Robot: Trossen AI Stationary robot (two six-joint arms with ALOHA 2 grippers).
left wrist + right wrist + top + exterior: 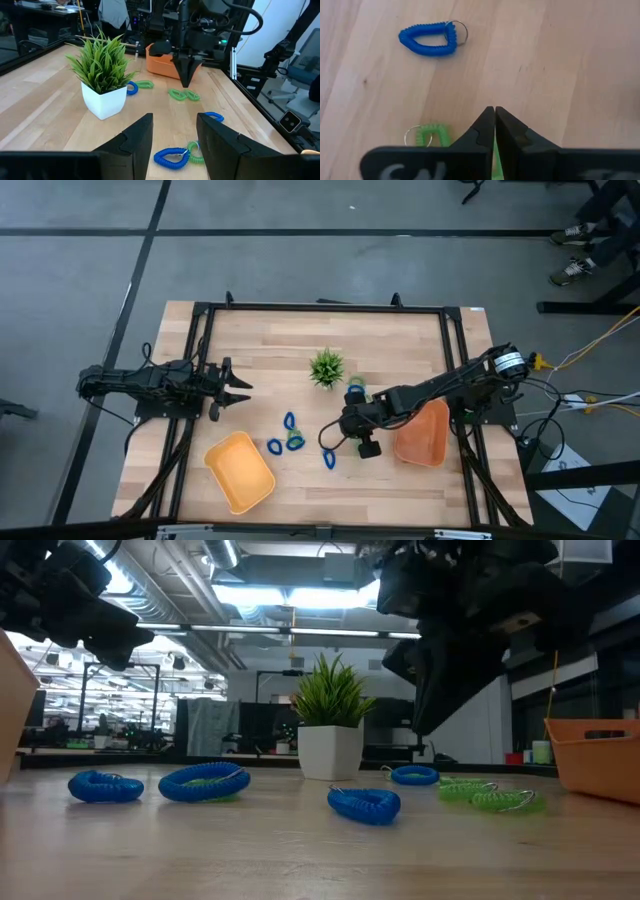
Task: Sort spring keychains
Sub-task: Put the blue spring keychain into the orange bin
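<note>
Several spring keychains lie flat on the wooden table: blue ones point(289, 421) point(328, 458) point(430, 39), a blue one on a green one point(205, 782), and green ones point(184, 94). My right gripper point(494, 112) is shut, points steeply down and hangs just above the green keychains point(427, 136); in the left wrist view its tips point(186, 82) stand clear of them. A thin green strip shows through the slit between its fingers. My left gripper point(175, 135) waits open at the table's left point(235, 388), level, holding nothing.
A yellow tray point(240, 470) stands near the front left and an orange tray point(425, 435) at the right, under my right arm. A small spiky plant in a white pot point(327, 367) stands at the table's middle, with a blue keychain point(355, 383) beside it.
</note>
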